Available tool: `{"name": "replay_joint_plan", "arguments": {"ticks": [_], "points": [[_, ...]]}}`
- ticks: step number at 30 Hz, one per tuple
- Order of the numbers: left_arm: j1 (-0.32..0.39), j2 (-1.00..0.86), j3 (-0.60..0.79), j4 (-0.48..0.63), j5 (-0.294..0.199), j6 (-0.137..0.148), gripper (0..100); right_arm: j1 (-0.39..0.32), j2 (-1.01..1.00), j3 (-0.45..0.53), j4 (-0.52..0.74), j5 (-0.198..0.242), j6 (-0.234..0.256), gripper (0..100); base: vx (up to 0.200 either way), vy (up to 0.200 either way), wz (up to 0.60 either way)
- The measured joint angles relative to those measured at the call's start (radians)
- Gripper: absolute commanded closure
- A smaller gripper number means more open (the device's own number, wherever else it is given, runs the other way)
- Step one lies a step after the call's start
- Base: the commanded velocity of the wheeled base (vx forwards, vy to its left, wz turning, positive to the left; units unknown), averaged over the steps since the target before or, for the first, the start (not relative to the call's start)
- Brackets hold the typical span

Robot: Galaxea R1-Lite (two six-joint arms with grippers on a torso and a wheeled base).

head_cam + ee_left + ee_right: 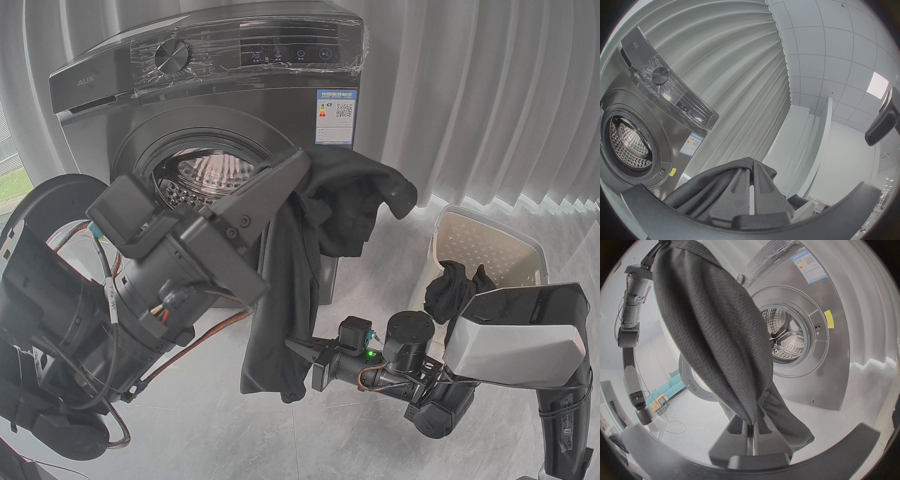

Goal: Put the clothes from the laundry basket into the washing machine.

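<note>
1. Noted a glossy grey tiled floor (pixel 206 431) with thin joint lines.
2. Saw a pale grey pleated curtain (pixel 487 94) hanging in long vertical folds down to that floor.
3. Found a white ceiling of square panels (pixel 837 40), one bright rectangular light panel (pixel 877 85) set in it.
4. Made out a teal sofa (pixel 674 384) far off, a small wooden stool (pixel 661 401) just beside it.
5. Spotted a thin dark cable (pixel 685 427) looping over the floor near that stool.
6. Glimpsed green grass through a window (pixel 12 181).

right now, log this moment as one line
left hand: shut on dark garment, raised by open washing machine | right hand: shut on garment's lower part | laundry basket: dark clothes inside
</note>
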Motion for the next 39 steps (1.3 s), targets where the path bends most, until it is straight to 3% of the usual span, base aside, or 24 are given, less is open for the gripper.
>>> {"name": "replay_joint_plan", "arguments": {"ticks": [11, 23, 28, 33, 34, 39], "points": [[0.088, 0.039, -0.009, 0.002, 0.003, -0.004, 100, 0.039, -0.201, 0.254, 0.001, -0.013, 0.000, 100, 0.000, 0.000, 0.00], [0.206, 0.185, -0.011, 0.000, 0.012, 0.006, 100, 0.051, -0.480, 0.500, 0.003, 0.005, -0.003, 100, 0.000, 0.000, 0.00], [0.222, 0.226, -0.008, 0.000, 0.013, 0.009, 100, 0.066, -0.536, 0.536, 0.003, 0.011, -0.001, 100, 0.000, 0.000, 0.00], [0.225, 0.248, 0.005, 0.000, 0.008, 0.013, 100, 0.070, -0.563, 0.508, 0.003, 0.011, 0.000, 100, 0.000, 0.000, 0.00], [0.225, 0.250, 0.009, -0.001, 0.006, 0.013, 0, 0.070, -0.566, 0.501, 0.003, 0.011, 0.000, 100, 0.000, 0.000, 0.00], [0.222, 0.258, 0.032, -0.001, 0.001, 0.012, 0, 0.064, -0.575, 0.471, 0.002, 0.010, 0.000, 100, 0.000, 0.000, 0.00]]}}
